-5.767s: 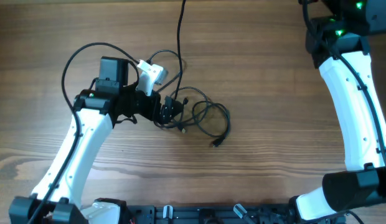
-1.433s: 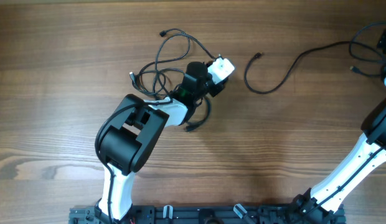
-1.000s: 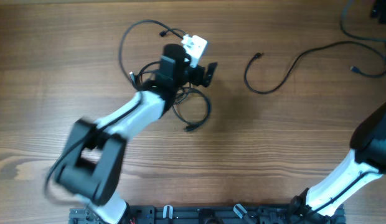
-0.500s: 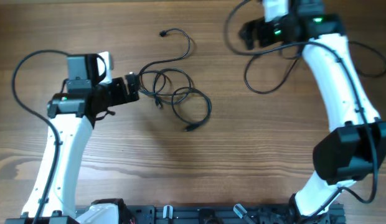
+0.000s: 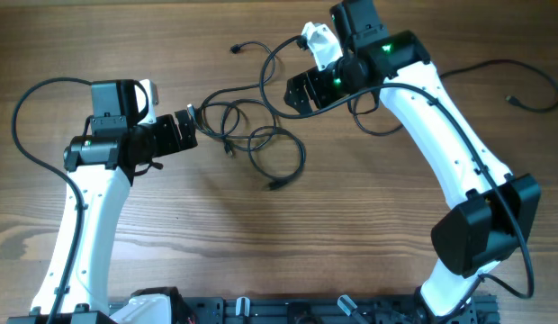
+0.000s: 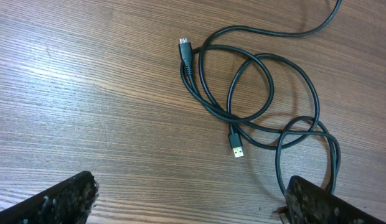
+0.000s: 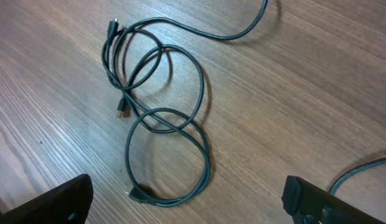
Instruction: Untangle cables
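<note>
The cables [image 5: 302, 155] are thin black cords lying in overlapping loops at the middle of the wooden table, with one strand running up to a plug [image 5: 236, 48]. My left gripper [image 5: 194, 128] is open just left of the loops, touching nothing. In the left wrist view the cables [image 6: 213, 107] show a small plug [image 6: 187, 56] and a silver-tipped plug [image 6: 237, 144] ahead of the left gripper [image 6: 190, 210]. My right gripper [image 5: 292, 94] hangs open above the tangle's upper right. In its view the cables [image 7: 207, 163] lie in loops ahead of the right gripper [image 7: 190, 210].
A separate black cable [image 5: 376, 130] curves under the right arm and runs on toward the table's right edge, and it shows at the corner of the right wrist view [image 7: 367, 167]. A thick arm wire [image 5: 27, 108] arcs beside the left arm.
The right gripper has swung down and left from the far edge to just above the tangle's upper right. The strand near the top now bends toward it. The left arm has moved left.
</note>
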